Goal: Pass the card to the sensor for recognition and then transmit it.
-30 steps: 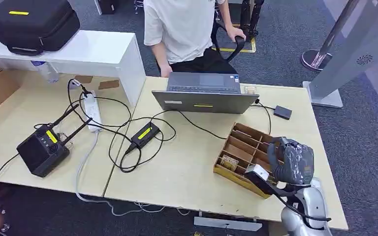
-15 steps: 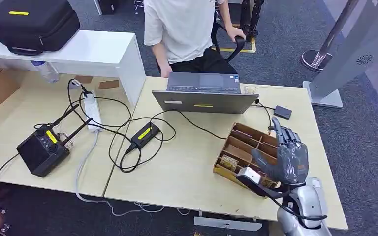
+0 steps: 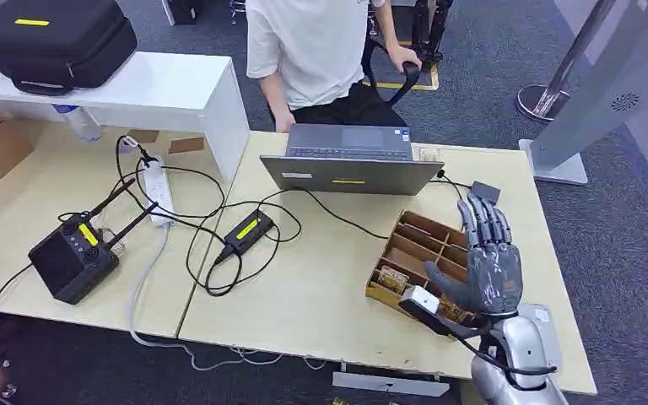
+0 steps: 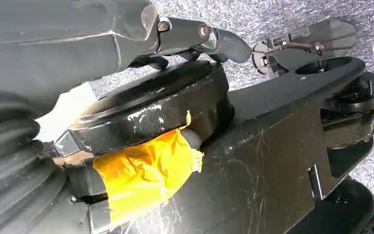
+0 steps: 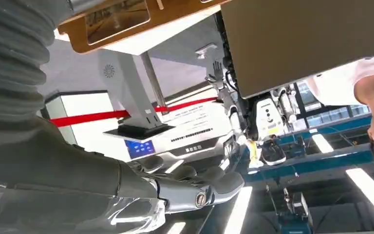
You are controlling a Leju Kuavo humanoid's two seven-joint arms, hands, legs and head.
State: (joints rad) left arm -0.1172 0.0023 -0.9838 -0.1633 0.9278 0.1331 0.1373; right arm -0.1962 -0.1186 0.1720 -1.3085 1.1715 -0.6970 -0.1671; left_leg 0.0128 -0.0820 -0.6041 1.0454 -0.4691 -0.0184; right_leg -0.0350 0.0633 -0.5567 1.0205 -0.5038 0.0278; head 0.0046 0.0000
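Observation:
A wooden divider tray (image 3: 411, 242) sits on the right side of the desk, with a few cards (image 3: 392, 279) in its near-left compartment. My right hand (image 3: 490, 260) hovers over the tray's right half, fingers stretched straight and apart, holding nothing. In the right wrist view the same hand (image 5: 185, 187) is spread and bare, with the tray's compartments at the top of the view. A small black box (image 3: 483, 192) on a cable lies just past the fingertips. My left hand (image 4: 195, 34) hangs low with its fingers extended and nothing in them.
An open laptop (image 3: 350, 160) stands at the desk's far edge with a person (image 3: 312, 46) seated behind it. Cables, a black adapter (image 3: 249, 229), a power strip (image 3: 159, 190) and a black radio unit (image 3: 72, 257) cover the left. A grey kiosk base (image 3: 557, 160) stands at right.
My right hand has uncurled from a fist into a flat, spread hand and shifted slightly left and up over the tray. Everything else on the desk has stayed put.

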